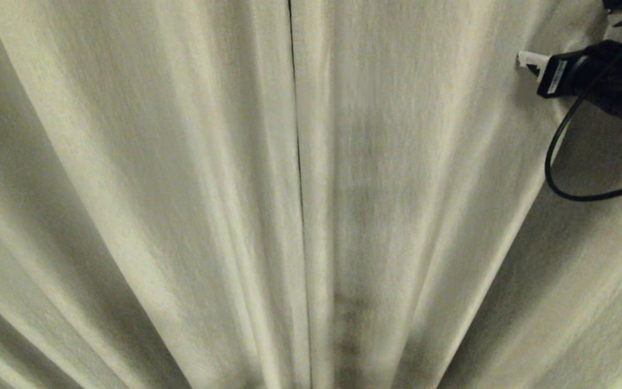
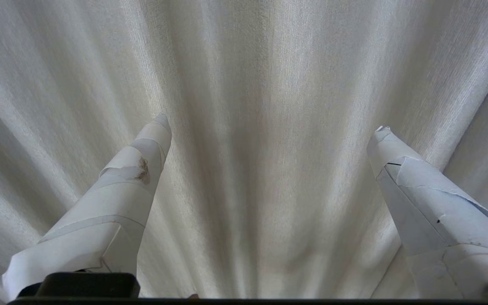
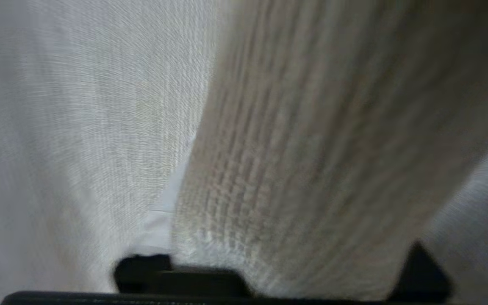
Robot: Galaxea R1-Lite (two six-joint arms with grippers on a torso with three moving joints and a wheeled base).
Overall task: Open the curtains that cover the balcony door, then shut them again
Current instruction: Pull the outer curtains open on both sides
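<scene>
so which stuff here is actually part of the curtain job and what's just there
Part of the job:
- curtains, drawn together, only a thin dark slit between the panels
- right gripper, pressed into a curtain fold at upper right
- left gripper, fingers spread, empty, facing the fabric

Just there:
- black cable looping from the right arm

The balcony door is hidden.

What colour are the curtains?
Cream-white, hanging in long pleats; the curtains show best in the head view.
</scene>
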